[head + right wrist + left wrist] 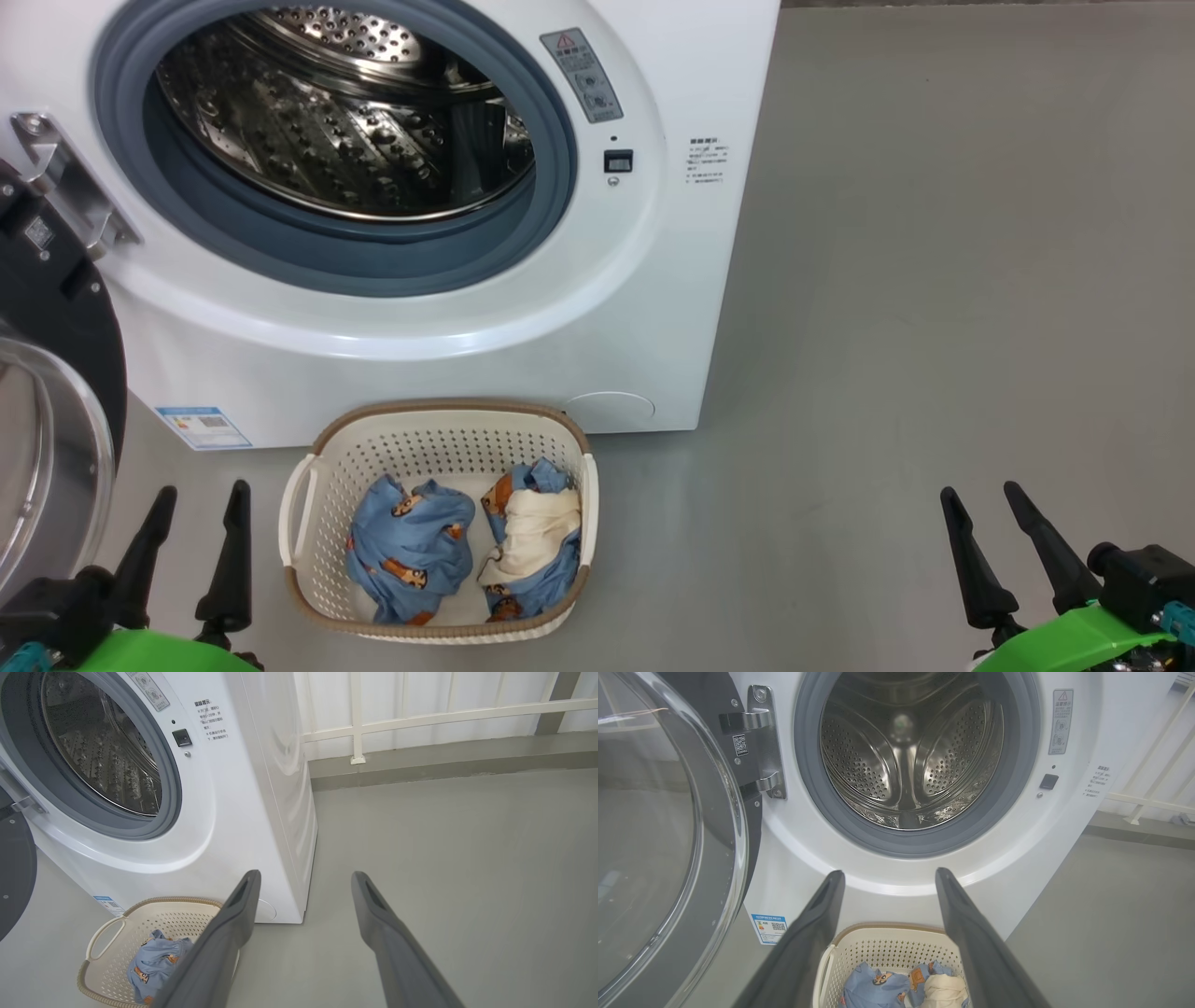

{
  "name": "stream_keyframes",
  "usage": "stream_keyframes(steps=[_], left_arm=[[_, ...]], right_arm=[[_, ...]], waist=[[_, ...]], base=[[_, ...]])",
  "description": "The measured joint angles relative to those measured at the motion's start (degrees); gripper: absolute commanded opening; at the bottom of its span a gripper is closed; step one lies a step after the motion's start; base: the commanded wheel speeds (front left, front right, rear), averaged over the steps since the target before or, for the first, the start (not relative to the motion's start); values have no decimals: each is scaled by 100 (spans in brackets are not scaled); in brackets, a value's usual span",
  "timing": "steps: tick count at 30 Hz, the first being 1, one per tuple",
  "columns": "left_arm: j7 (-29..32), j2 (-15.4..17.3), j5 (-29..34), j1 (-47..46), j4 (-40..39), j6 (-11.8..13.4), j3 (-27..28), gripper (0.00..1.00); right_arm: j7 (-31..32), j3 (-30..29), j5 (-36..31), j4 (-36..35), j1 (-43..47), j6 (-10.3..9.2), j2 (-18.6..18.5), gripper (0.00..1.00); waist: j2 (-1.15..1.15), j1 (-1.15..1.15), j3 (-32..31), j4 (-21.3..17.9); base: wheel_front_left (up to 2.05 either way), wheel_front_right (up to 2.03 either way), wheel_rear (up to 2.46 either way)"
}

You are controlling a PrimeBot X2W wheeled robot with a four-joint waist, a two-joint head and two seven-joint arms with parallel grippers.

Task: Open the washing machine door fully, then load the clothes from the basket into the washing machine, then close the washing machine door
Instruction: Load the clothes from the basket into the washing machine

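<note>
Head view: left gripper (pixel 205 490) and right gripper (pixel 980 490) both wide, empty; clothes (pixel 411 546) lie in the basket (pixel 448 408) before the washing machine (pixel 653 308). Left wrist view: the door (pixel 654 835) stands close beside; a careless swing might bump it. Right wrist view: snagged cloth could drag the basket.

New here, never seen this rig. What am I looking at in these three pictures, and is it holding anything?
It is a wheeled robot with two arms. One picture looks down from its head; the other two look along each wrist's fingers. Its left gripper and right gripper are both open and empty. On the floor stands a washing machine, its door swung open to the left. Before it sits a basket holding the clothes, blue printed pieces and a cream one.
</note>
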Motion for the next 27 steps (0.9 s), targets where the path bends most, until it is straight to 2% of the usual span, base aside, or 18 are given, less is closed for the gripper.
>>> stream_keyframes(steps=[21, 27], left_arm=[[0, -149, 32, -29, 148, 0, -192, 100], [0, -174, -154, -211, 449, 0, -490, 100]], right_arm=[[0, 1, -9, -67, -130, 0, 48, 100], [0, 15, -22, -122, -311, 0, 116, 100]], waist=[[0, 0, 258, 41], [0, 0, 450, 13]], base=[[7, -8, 0], [0, 0, 0]])
